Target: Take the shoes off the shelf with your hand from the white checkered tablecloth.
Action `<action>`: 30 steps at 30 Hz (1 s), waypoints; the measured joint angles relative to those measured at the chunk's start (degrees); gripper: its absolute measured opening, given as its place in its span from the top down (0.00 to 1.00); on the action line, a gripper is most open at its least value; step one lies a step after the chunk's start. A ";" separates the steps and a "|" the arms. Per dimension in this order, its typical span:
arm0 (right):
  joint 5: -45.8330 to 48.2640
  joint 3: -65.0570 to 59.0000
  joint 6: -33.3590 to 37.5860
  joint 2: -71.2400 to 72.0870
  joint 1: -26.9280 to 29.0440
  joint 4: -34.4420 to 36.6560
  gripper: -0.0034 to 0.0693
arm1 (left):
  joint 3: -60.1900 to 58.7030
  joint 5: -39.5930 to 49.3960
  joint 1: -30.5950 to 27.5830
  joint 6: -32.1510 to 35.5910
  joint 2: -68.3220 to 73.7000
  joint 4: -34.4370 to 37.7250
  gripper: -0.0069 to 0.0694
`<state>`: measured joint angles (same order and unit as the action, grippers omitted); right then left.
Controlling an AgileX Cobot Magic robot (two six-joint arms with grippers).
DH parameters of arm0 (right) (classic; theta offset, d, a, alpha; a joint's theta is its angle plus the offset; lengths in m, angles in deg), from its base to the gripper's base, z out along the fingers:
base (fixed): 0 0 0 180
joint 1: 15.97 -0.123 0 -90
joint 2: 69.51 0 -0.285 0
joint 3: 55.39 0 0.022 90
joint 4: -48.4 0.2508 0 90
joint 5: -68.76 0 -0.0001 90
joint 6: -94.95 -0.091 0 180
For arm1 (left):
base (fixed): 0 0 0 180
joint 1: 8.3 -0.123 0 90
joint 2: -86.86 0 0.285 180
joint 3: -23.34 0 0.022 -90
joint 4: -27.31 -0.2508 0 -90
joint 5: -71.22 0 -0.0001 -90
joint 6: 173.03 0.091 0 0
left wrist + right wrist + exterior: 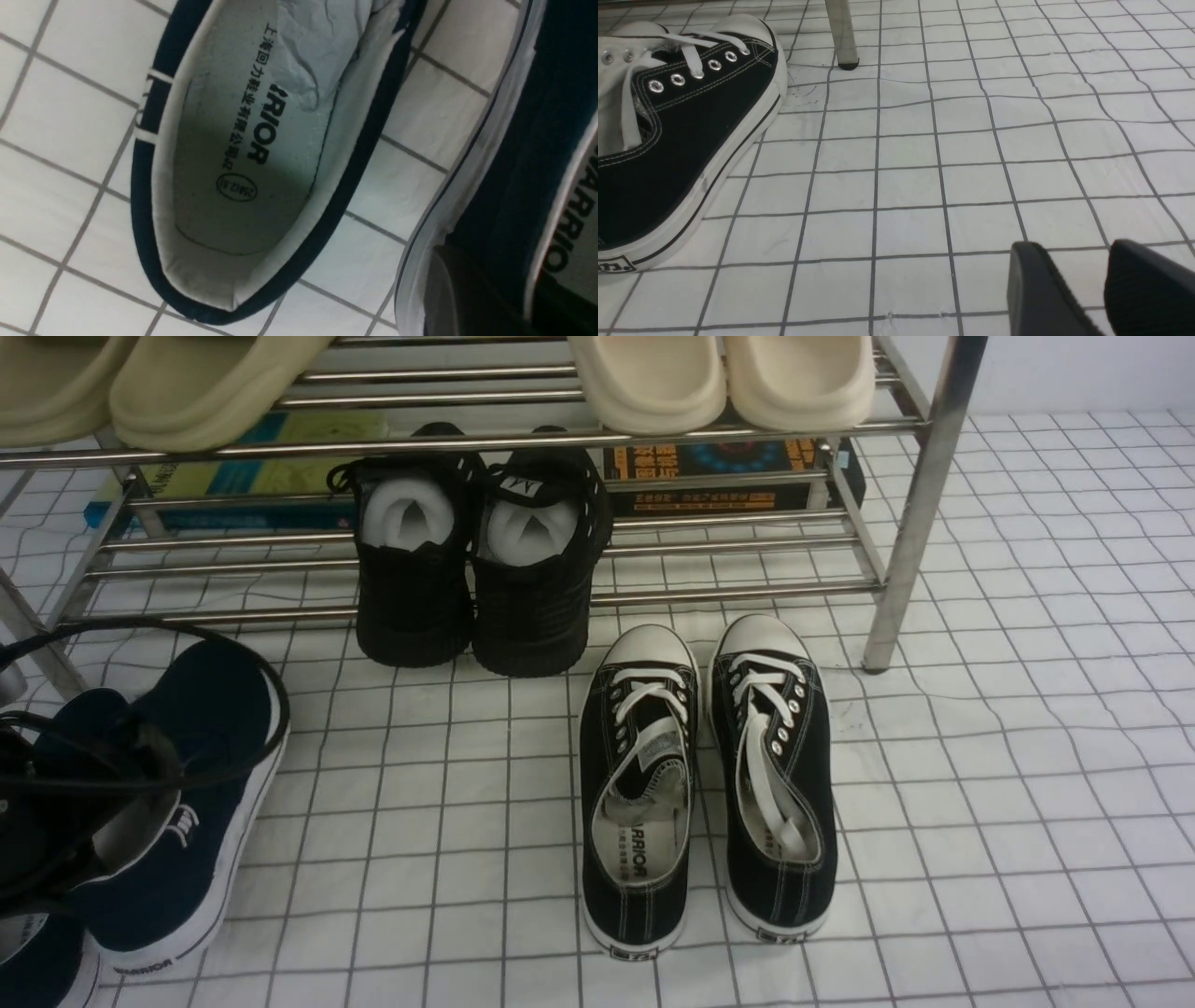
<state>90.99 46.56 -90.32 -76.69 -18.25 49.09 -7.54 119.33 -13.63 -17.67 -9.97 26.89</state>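
The two navy-blue shoes lie on the white checkered tablecloth at the front left, off the shelf. One shoe is tilted, and my left gripper, black with looping cables, is shut on its side wall. In the left wrist view a dark finger lies outside that shoe's wall; the other shoe lies beside it, insole up, with pale paper stuffing. That second shoe barely shows in the front view. My right gripper is open and empty just above the cloth.
Black knit sneakers stand on the shelf's lowest bars. Black lace-up sneakers with white toe caps stand on the cloth in front of it, one also in the right wrist view. Beige slippers fill the tier above. Books lie behind.
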 joint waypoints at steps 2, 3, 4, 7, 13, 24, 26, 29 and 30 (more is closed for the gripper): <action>0.00 0.00 0.00 0.00 0.00 0.00 0.62 | 0.00 0.06 0.00 0.00 0.00 -0.06 0.86; 0.00 0.00 0.00 0.00 0.00 0.00 0.62 | 0.00 0.06 0.00 0.00 0.00 -0.12 0.85; 0.00 0.00 0.00 0.00 0.00 0.00 0.62 | 0.00 0.11 0.00 0.00 0.00 -0.11 0.85; 0.00 0.00 0.00 0.00 0.00 0.00 0.62 | 0.00 0.35 0.00 0.00 0.00 -0.11 0.82; 0.00 0.00 0.00 0.00 0.00 0.00 0.62 | 0.00 0.85 0.00 0.00 -0.04 -0.17 0.70; 0.00 0.00 0.00 0.00 0.00 0.00 0.62 | 0.06 4.35 0.00 0.00 -5.64 -4.55 0.62; 0.00 0.00 0.00 0.00 0.00 0.00 0.62 | 0.20 5.43 0.00 0.00 -8.62 -5.95 0.61; 0.00 0.00 0.00 0.00 0.00 0.00 0.62 | 0.25 6.46 0.00 0.00 -12.73 -6.70 0.63; 0.00 0.00 0.00 0.00 0.00 0.00 0.62 | 0.25 8.10 0.00 0.58 -16.25 -6.79 0.67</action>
<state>90.99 46.56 -90.32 -76.69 -18.25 49.09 -7.29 127.42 -13.63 -17.08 -26.22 20.09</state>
